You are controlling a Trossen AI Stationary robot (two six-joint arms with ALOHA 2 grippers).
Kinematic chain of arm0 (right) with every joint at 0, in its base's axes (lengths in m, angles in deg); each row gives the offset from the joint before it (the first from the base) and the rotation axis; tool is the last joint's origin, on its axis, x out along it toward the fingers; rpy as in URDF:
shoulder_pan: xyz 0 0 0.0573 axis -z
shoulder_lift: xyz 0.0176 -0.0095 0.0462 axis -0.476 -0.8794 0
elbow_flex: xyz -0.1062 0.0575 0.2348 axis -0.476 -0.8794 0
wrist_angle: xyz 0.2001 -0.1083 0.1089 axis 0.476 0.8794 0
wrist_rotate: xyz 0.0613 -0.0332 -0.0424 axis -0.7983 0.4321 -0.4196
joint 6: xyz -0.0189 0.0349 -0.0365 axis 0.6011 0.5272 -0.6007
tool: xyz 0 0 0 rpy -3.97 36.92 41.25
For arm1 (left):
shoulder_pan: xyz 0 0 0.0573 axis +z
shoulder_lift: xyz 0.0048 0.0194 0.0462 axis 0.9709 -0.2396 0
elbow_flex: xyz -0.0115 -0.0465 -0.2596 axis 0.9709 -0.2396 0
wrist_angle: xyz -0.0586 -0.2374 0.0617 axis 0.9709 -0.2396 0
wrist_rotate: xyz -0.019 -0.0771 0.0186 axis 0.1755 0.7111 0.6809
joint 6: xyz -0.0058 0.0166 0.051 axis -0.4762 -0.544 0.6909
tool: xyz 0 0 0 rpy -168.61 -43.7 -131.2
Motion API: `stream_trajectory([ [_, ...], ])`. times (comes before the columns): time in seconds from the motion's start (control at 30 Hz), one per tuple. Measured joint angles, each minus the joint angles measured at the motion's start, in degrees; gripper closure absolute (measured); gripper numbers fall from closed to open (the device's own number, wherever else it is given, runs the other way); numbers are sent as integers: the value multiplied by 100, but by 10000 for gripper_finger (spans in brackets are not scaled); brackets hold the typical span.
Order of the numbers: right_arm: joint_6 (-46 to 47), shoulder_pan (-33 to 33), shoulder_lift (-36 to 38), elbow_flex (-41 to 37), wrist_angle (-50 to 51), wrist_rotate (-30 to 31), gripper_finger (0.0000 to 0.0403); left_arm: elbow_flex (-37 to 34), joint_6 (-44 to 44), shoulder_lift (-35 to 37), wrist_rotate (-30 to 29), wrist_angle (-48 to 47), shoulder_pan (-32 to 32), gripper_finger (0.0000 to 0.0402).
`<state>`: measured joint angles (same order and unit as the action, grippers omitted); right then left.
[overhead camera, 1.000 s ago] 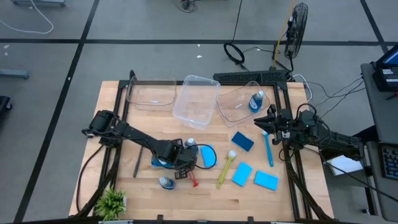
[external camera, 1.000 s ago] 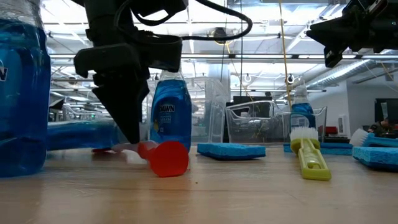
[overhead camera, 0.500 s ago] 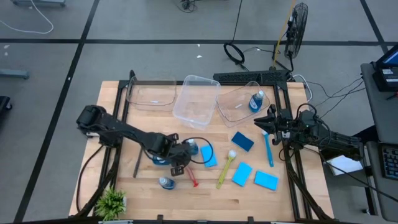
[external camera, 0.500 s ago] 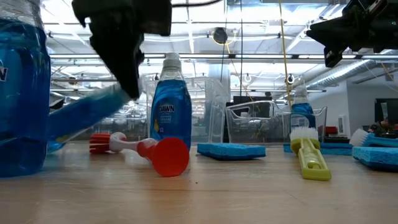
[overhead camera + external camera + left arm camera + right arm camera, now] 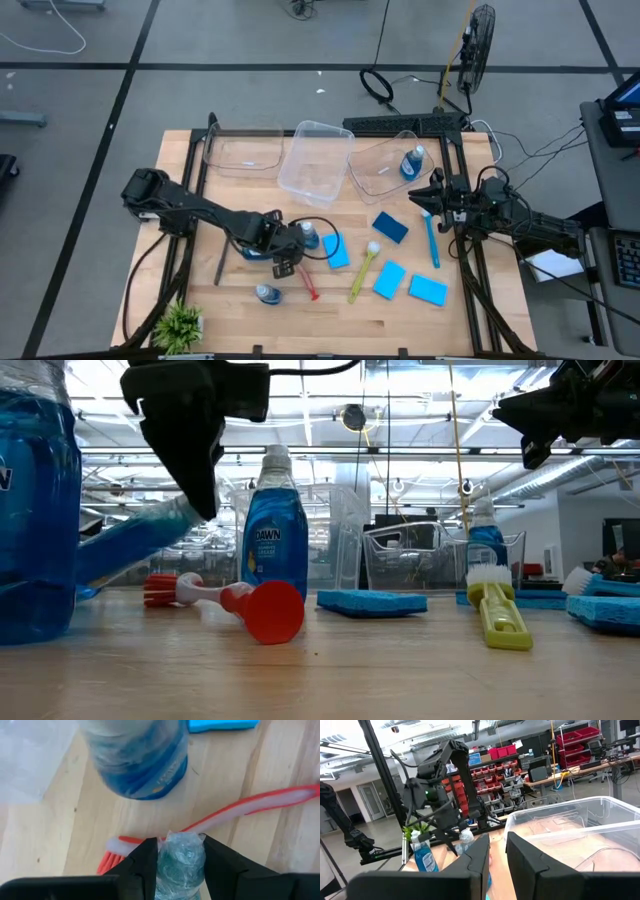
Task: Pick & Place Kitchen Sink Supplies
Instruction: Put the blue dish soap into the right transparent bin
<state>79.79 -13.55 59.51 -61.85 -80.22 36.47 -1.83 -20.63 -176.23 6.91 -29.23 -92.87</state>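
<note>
Kitchen sink supplies lie scattered on the wooden worktop (image 5: 250, 310), in front of three clear plastic bins (image 5: 315, 160) along its far edge. The right-hand bin holds one small clear bottle of blue liquid (image 5: 411, 160). The left pincer (image 5: 180, 851), near the worktop's middle, is clamped on a second bottle (image 5: 179, 865), which is tilted with its base still on the surface. Just beside it stands a third, upright bottle (image 5: 275, 540), and the slim red long-handled brush (image 5: 235, 602) lies beneath. A fourth bottle (image 5: 266, 294) rests nearer the front edge. Flat blue rectangular sponges (image 5: 428, 290) and the yellow brush (image 5: 362, 270) lie to the right. The right pincer (image 5: 424, 196) hovers over the right side, fingers narrowly apart, holding nothing.
</note>
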Motion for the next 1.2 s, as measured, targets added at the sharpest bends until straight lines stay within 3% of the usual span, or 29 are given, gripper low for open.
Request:
stream_trajectory([
  [0.33, -5, 1, 0, 0, 0, -1, 348, -2, -333, 333, -119, -15, -1, 275],
  [0.63, 5, 1, 0, 0, 2, -2, 348, -1, -586, 872, -712, -288, -31, 297],
  [0.83, 5, 2, -2, 0, 2, -2, 348, 0, -777, 871, -687, -421, -203, 316],
  [1.2, 6, 0, -2, 0, 1, -2, 348, 0, -1490, 868, -712, -719, -565, 303],
])
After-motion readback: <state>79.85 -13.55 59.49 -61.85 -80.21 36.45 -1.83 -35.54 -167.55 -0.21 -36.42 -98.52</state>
